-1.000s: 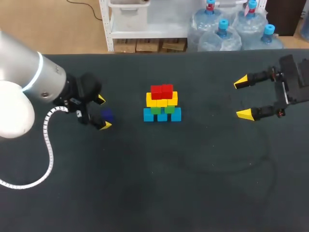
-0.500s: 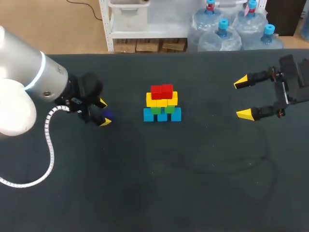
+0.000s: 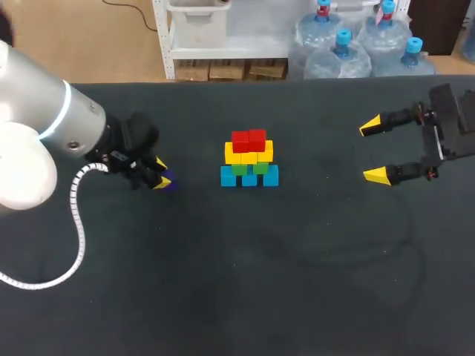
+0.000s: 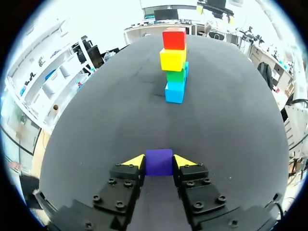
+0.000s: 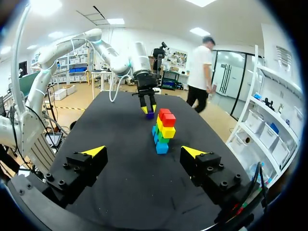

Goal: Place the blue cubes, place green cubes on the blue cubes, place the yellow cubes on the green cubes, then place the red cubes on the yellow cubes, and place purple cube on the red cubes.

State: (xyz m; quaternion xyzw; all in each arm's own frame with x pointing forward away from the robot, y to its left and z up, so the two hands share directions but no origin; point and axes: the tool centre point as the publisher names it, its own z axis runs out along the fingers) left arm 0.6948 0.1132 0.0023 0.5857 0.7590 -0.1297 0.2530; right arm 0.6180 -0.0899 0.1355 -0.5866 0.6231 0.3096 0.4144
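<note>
The dark, matte table point(image 3: 297, 282) carries a small tower of plain, sharp-edged, solid-coloured cubes near its middle. A row of three blue cubes point(image 3: 249, 176) lies on the table itself, green cubes point(image 3: 250, 168) sit on those, a wider row of yellow cubes point(image 3: 249, 155) rests on the green, and two red cubes point(image 3: 249, 139) stand side by side on top. The layers are squarely aligned, and in the left wrist view they read as one straight column. The purple cube point(image 4: 159, 161) is well apart from this tower, on the left arm's side of it, held in the left gripper point(image 3: 159, 176). That gripper's two wedge-shaped yellow tips press against the cube's opposite flat faces, so the claw is clamped on it with only the cube's width between the fingers. The cube sits low, close to the table surface; whether it rests on the surface cannot be told. Black bolted finger blocks back the tips, and a white coiled cable point(image 3: 74, 222) loops down from the smooth grey and white left arm point(image 3: 44, 133). The right gripper point(image 3: 373, 150) is well away on the other side of the tower, its yellow tips spread wide, holding and touching nothing, with the tower and the left gripper far ahead of it in its own wrist view.
</note>
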